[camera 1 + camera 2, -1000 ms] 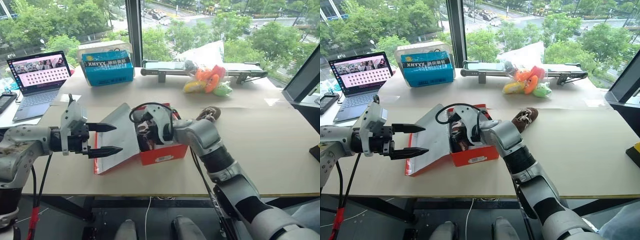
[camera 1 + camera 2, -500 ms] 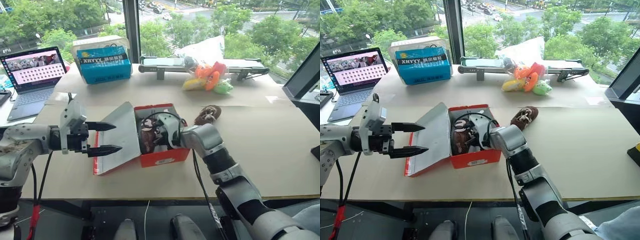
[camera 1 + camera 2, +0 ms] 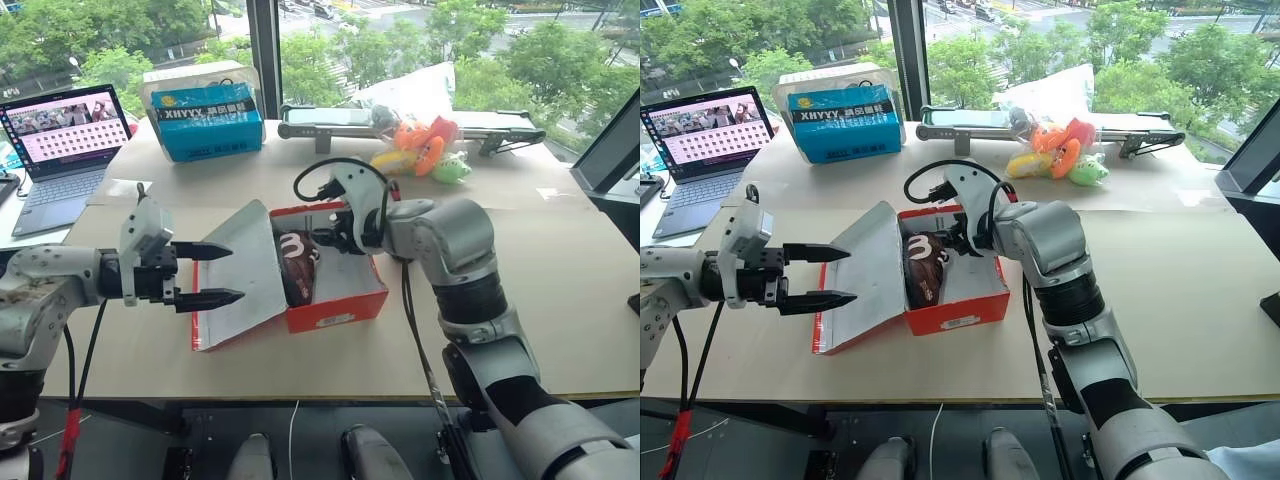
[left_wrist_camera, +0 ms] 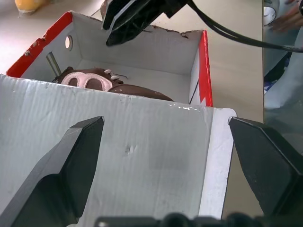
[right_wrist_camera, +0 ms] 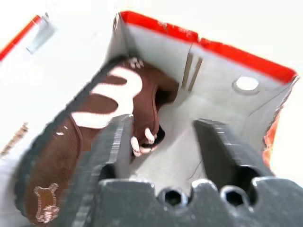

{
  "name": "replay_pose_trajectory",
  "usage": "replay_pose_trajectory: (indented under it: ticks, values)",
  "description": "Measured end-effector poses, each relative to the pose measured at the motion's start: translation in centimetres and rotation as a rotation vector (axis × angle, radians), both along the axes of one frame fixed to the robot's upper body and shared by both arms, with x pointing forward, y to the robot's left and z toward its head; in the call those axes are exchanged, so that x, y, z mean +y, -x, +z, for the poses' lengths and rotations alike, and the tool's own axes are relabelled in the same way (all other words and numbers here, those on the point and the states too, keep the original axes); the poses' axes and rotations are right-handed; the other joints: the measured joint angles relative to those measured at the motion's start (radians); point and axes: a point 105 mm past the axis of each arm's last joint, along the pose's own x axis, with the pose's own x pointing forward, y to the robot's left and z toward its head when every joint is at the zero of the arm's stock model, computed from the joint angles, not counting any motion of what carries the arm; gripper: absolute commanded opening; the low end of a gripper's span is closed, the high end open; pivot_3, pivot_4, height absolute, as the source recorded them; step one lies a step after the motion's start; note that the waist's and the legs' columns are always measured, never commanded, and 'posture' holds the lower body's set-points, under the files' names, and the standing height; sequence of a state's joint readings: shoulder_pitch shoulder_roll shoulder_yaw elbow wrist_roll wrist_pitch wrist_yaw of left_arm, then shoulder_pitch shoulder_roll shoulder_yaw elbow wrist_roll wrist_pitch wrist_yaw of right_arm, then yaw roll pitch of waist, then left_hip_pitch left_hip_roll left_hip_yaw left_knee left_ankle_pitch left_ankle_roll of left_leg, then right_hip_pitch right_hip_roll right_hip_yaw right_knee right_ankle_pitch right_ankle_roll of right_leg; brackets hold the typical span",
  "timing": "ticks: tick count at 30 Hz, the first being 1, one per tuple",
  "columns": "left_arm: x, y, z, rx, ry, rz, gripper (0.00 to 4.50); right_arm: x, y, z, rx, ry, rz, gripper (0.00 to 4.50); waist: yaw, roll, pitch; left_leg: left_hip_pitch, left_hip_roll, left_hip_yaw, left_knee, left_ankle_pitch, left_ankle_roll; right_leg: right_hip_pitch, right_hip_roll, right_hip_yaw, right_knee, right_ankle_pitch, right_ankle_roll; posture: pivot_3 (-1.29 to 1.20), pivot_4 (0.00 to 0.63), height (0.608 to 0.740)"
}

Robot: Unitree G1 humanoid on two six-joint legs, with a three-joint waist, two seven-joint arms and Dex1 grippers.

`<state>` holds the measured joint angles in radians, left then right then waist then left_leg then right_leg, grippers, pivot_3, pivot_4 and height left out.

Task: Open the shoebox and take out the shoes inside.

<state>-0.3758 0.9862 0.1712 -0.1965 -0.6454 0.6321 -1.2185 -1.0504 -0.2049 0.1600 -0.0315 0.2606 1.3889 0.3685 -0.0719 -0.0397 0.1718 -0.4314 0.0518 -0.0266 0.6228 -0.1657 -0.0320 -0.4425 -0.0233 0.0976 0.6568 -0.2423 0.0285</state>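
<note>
Red shoebox lid open, brown shoe lying inside

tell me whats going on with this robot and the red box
A two-armed robot is emptying a red shoebox on a table. The lid is already folded open to the robot's left, and the left gripper hovers open beside it, touching nothing. The right gripper hangs open and empty above the box. One brown shoe lies inside, not yet taken out.
</note>
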Motion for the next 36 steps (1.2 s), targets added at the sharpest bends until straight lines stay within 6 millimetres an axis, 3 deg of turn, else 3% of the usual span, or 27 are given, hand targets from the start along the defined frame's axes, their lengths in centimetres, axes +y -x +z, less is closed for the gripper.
replay_pose_trajectory:
  ticks: [2, 4, 11, 18, 26, 36]
  values:
    - [0.0, 0.0, -0.1, 0.001, 0.001, 0.000, 4.50, 0.1, 0.1, 0.0, 0.009, -0.013, 0.000, 4.46, 0.000, 0.000, 0.000, 0.000, 0.000, 0.000, 0.000, 0.000, 0.000, 0.000, 0.000, 0.000, 0.000, 0.000, 0.000, 0.00, 0.150, 0.736]
    - [0.0, 0.0, -0.1, 0.002, -0.001, 0.001, 4.50, 0.5, 0.1, -0.2, 0.023, -0.029, 0.006, 4.46, 0.000, 0.000, 0.000, 0.000, 0.000, 0.000, 0.001, 0.000, 0.000, 0.000, 0.000, 0.000, 0.001, 0.000, 0.000, 0.00, 0.150, 0.736]
    - [-0.1, -0.1, -0.3, 0.004, -0.004, 0.003, 4.50, 1.7, -0.9, -4.2, 0.223, -0.099, 0.000, 4.46, 0.000, 0.000, 0.000, 0.001, 0.000, 0.000, 0.002, 0.000, 0.000, 0.001, 0.000, 0.000, 0.001, 0.001, 0.000, 0.00, 0.150, 0.736]
    - [-0.1, -0.1, -0.4, 0.006, -0.003, 0.003, 4.50, 2.4, -2.5, -4.7, 0.281, -0.178, 0.011, 4.46, -0.007, 0.000, 0.000, 0.001, 0.000, 0.000, 0.002, 0.000, 0.000, 0.001, 0.001, 0.000, 0.002, 0.001, 0.000, 0.00, 0.150, 0.736]
    - [0.0, 0.1, -0.9, 0.019, -0.005, 0.009, 4.50, 3.6, -2.6, -5.0, 0.473, -0.406, 0.045, 4.46, -0.026, 0.000, 0.001, 0.001, 0.000, 0.000, 0.002, 0.000, 0.000, 0.002, 0.001, 0.000, 0.002, 0.001, 0.000, 0.00, 0.150, 0.736]
    - [0.0, 0.1, -0.9, 0.020, -0.006, 0.011, 4.50, 4.6, -2.4, -4.8, 0.582, -0.606, 0.068, 4.46, -0.028, 0.000, 0.001, 0.001, 0.000, -0.001, 0.002, 0.000, 0.000, 0.002, 0.001, 0.000, 0.001, 0.001, 0.000, 0.00, 0.150, 0.736]
